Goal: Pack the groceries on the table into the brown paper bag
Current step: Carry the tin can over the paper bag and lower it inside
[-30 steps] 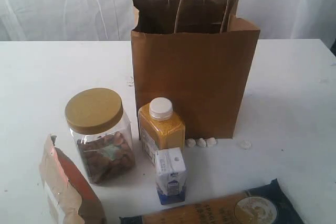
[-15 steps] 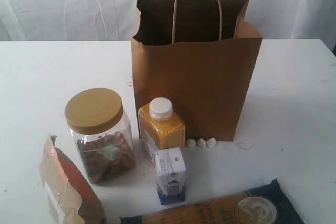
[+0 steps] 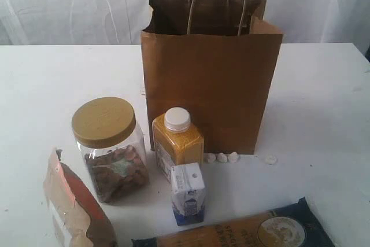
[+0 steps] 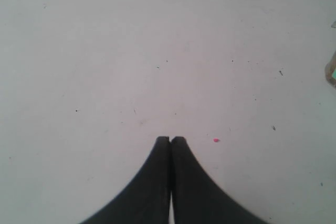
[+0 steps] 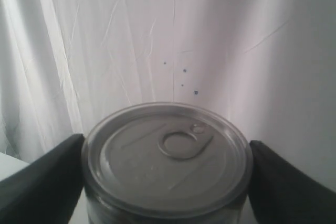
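Right gripper point(image 5: 167, 149) has its jaws wide around the can point(image 5: 167, 163), held off the desk point(image 3: 324, 114). Left gripper point(image 4: 171, 141) is closed and empty. Jar point(image 3: 110, 148), bottle point(image 3: 176, 140), carton point(image 3: 188, 195), pouch point(image 3: 72, 206) and packet point(image 3: 243, 231) sit near, unpacked. Bag point(image 3: 211, 91) stands far-centre, contents hidden.

Creased white curtain point(image 3: 69, 4) backdrop
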You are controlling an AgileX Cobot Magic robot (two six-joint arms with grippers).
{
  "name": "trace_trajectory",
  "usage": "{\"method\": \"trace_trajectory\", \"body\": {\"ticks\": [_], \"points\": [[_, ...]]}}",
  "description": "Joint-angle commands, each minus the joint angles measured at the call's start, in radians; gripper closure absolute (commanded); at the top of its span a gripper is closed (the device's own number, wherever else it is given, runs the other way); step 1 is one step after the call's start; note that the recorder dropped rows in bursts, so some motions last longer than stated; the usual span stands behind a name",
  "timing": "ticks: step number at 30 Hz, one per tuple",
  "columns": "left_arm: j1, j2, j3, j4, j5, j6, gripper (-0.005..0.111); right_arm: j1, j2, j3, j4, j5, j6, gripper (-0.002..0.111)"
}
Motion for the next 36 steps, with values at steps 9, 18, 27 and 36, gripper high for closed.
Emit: {"method": "trace_trajectory", "body": {"ticks": [9,18,27,36], "points": [[-0.009,-0.004,0.007,-0.005,-0.001,-0.002,0.107,0.001,0.046,-0.009,0.002,-0.034,-0.121,0.064],[-0.015,-0.004,0.007,-0.005,-0.001,-0.002,0.107,0.001,0.093,-0.009,0.007,0.03,-0.119,0.064],[-0.015,-0.004,0.007,-0.005,-0.001,-0.002,0.107,0.001,0.149,-0.009,0.014,0.179,-0.097,0.064],[-0.015,-0.004,0.007,-0.005,-0.001,-0.002,0.107,0.001,0.217,-0.009,0.028,0.307,-0.097,0.063]]}}
